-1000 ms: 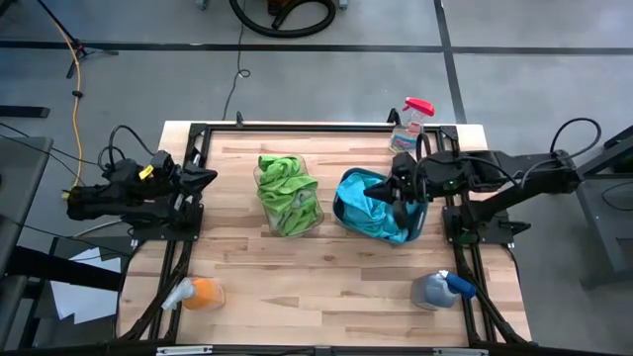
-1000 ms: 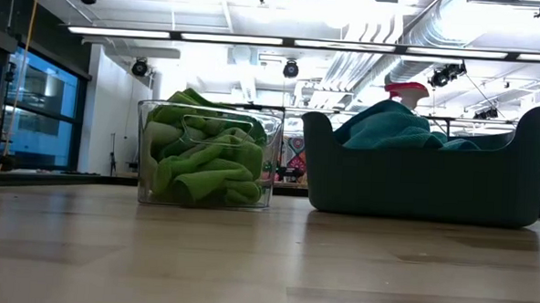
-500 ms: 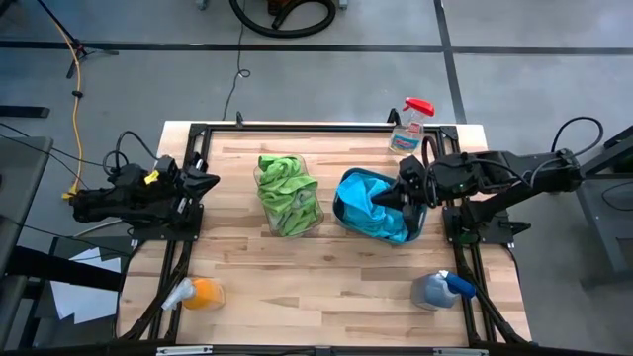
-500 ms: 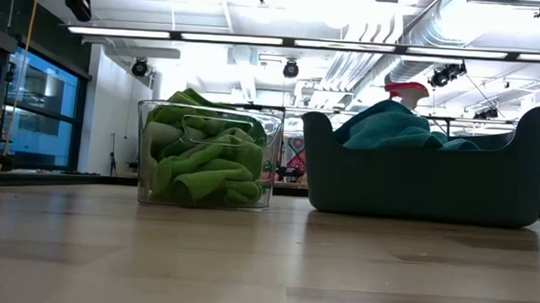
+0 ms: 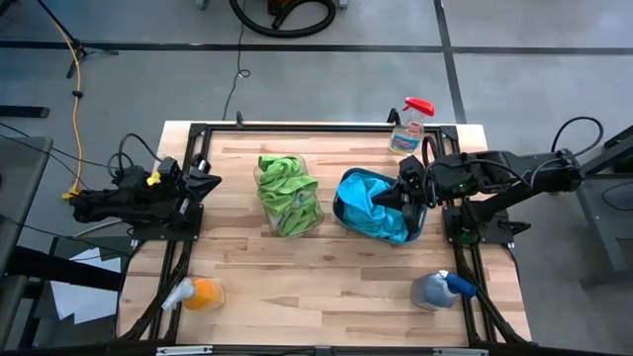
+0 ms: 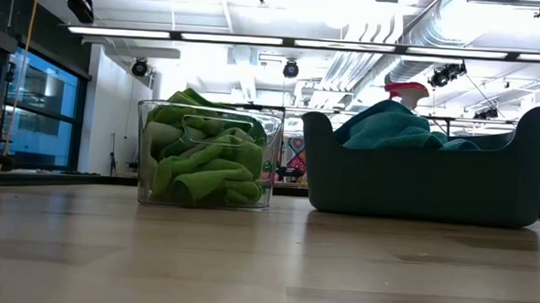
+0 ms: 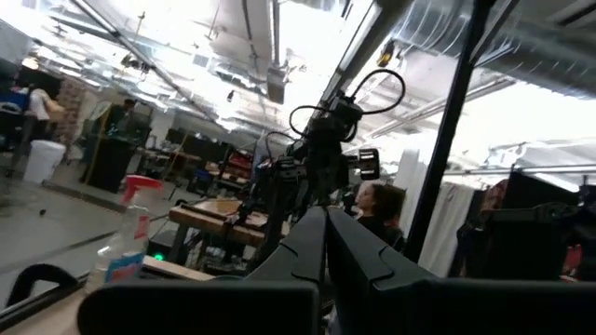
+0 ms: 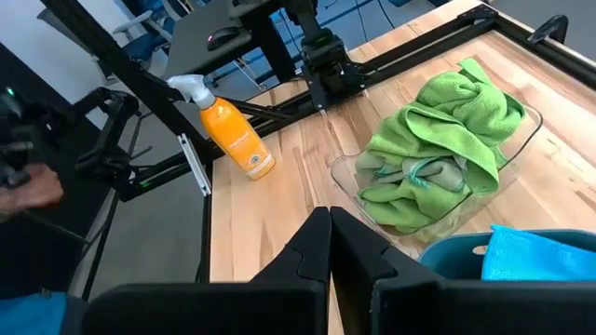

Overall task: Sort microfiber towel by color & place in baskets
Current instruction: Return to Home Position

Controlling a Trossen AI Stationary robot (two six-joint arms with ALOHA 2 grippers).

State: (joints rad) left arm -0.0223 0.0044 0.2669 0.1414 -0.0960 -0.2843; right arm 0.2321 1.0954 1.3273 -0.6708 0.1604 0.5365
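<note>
High view has the wooden table [image 5: 336, 287] carrying 2 baskets side by side near its middle, a little apart. The left gripper [image 5: 211, 181] sits tucked at the table's left edge, its fingers pressed together on nothing. The right gripper [image 5: 402, 194] hangs over the right part of the teal basket [image 6: 415, 185], likewise closed and empty. That tub holds blue towels [image 5: 376, 213]. The clear basket [image 6: 213, 105] holds green towels [image 5: 287, 193], 1 colour per tub. No towel lies loose, so sorting looks finished. 3 spray bottles [image 5: 198, 294] stand near the table's edges, out of the way.

Wooden table [image 5: 326, 277] holds clear basket [image 6: 268, 161], teal basket [image 6: 424, 186], three spray bottles [image 5: 201, 294].
</note>
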